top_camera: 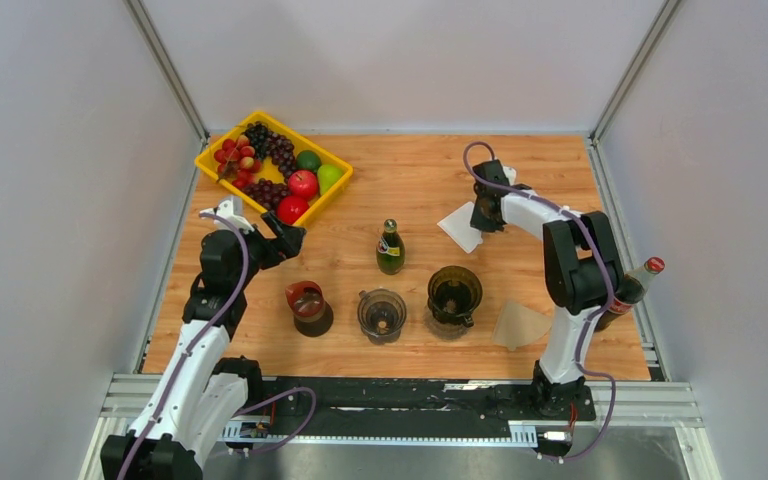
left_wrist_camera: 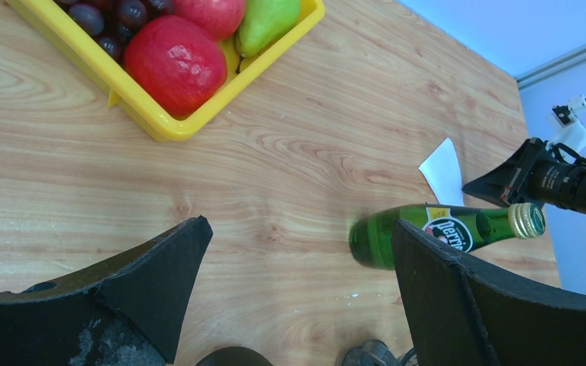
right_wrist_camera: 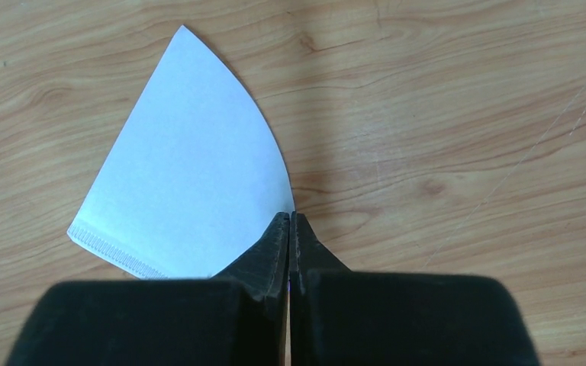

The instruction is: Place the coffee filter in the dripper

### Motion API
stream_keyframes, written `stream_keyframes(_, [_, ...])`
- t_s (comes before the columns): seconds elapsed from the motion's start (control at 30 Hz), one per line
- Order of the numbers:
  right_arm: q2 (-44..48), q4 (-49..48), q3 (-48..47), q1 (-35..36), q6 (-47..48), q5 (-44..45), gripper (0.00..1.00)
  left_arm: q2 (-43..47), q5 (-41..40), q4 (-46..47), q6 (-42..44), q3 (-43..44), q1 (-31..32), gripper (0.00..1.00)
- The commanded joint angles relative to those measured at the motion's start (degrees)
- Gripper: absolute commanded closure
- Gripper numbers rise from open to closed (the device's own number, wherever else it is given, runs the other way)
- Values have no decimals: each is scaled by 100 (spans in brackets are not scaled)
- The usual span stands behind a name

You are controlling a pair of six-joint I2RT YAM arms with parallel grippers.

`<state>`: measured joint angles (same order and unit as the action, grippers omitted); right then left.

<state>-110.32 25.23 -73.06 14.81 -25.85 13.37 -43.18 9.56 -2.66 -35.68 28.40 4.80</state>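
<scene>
A white fan-shaped coffee filter (top_camera: 460, 228) lies flat on the wooden table; the right wrist view shows it (right_wrist_camera: 187, 168). My right gripper (right_wrist_camera: 291, 215) is shut, its tips at the filter's right corner, the left finger over its edge. I see no paper between the jaws. In the top view it (top_camera: 480, 222) sits at the filter's right edge. Three dripper-like vessels stand in a row: a red-brown one (top_camera: 307, 305), a clear glass one (top_camera: 381, 315) and a dark one (top_camera: 454, 297). My left gripper (top_camera: 285, 240) is open and empty above bare table (left_wrist_camera: 299, 229).
A brown paper filter (top_camera: 520, 325) lies near the right arm's base. A green bottle (top_camera: 390, 248) stands mid-table and shows in the left wrist view (left_wrist_camera: 435, 232). A yellow fruit tray (top_camera: 205, 158) sits back left. A cola bottle (top_camera: 632, 290) stands at the right edge.
</scene>
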Motion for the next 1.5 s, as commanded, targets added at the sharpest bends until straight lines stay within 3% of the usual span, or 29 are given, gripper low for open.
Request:
stream_keyframes(0.0, [529,-193,31,3,50,-28,100,151,-43,-70,95,134,-22,0])
stream_keyframes(0.23, [1218,-515,308,-1,307,-113,100,271,-69,-116,105,126,-23,0])
stream_keyframes(0.37, [1125,-519,243,2,460,-332,100,259,-36,-104,99,128,-17,0])
stream_keyframes(0.4, [1027,-511,200,2,511,-432,95,258,-23,-102,97,130,-20,0])
stream_keyframes(0.53, [643,-495,85,12,486,-873,54,240,-16,-111,100,145,-23,0])
stream_keyframes(0.73, [129,-429,-153,94,663,-571,35,242,-54,-137,116,153,-23,0])
stream_keyframes(0.8, [-14,-370,-217,161,736,-450,33,231,-71,-131,120,152,-23,0])
stream_keyframes(1.03, [-542,-136,-463,418,777,186,41,206,-108,-136,122,162,-18,0])
stream_keyframes(1.3, [-663,59,-545,457,450,577,80,230,-120,-180,134,182,-22,0])
stream_keyframes(1.47, [-140,86,-615,455,572,634,91,264,-75,-187,149,204,-18,0])
